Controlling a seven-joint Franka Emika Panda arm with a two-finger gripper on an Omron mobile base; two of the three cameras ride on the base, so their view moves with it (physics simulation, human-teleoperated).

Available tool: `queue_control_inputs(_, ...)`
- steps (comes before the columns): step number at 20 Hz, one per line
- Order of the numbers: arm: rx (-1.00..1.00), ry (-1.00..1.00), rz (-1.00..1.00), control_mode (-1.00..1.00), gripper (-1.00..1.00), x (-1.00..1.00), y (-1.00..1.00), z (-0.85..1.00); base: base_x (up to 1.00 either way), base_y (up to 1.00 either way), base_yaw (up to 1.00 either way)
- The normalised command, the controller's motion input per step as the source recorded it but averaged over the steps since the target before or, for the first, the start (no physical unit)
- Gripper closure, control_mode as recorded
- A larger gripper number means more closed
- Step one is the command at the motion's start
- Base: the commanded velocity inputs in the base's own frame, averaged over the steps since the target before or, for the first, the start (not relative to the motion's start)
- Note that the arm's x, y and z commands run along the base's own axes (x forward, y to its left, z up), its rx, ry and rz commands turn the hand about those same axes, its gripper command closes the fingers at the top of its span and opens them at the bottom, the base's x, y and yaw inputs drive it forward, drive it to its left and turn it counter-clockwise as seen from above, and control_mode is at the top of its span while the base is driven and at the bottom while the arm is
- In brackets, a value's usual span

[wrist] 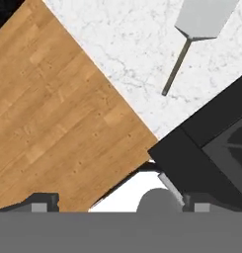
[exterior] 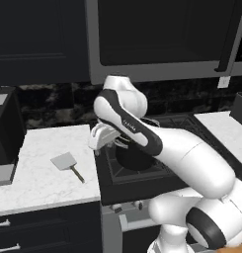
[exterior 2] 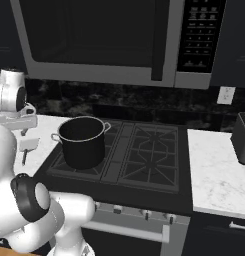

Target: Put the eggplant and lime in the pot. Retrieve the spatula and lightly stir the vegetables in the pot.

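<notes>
The spatula [wrist: 201, 20] lies flat on the white marble counter [wrist: 117, 44], its light-grey blade away from the counter's front edge and its thin dark handle [wrist: 176, 66] pointing toward that edge. It also shows as the spatula [exterior: 67, 164] left of the stove. My gripper [wrist: 120, 205] is open, its fingertips [wrist: 43, 202] far apart with nothing between them. It hangs above the counter's front edge near the stove corner, short of the spatula. The black pot [exterior 2: 83, 142] stands on the stove's front-left burner, its inside dark. The eggplant and lime are hidden.
The black stove [exterior 2: 144, 150] sits between two marble counters. A dark appliance [exterior: 4, 131] stands at the left counter's far end, another [exterior 2: 242, 137] on the right counter. A microwave [exterior 2: 104, 40] hangs overhead. Wooden floor [wrist: 53, 113] lies below the counter edge.
</notes>
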Motion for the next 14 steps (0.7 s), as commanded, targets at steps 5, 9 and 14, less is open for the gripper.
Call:
queue_control_inputs(5, -0.04, 0.11, -0.05, -1.00, -1.00, 0.00, 0.45, -0.60, 0.00, 0.00, 0.00)
queue_control_inputs(9, -0.18, 0.10, -0.06, -1.00, -1.00, 0.00, 0.30, -0.81, 0.00, 0.00, 0.00)
queue_control_inputs(14, -0.18, 0.05, -0.03, -1.00, -1.00, 0.12, 0.17, -0.72, 0.00, 0.00, 0.00)
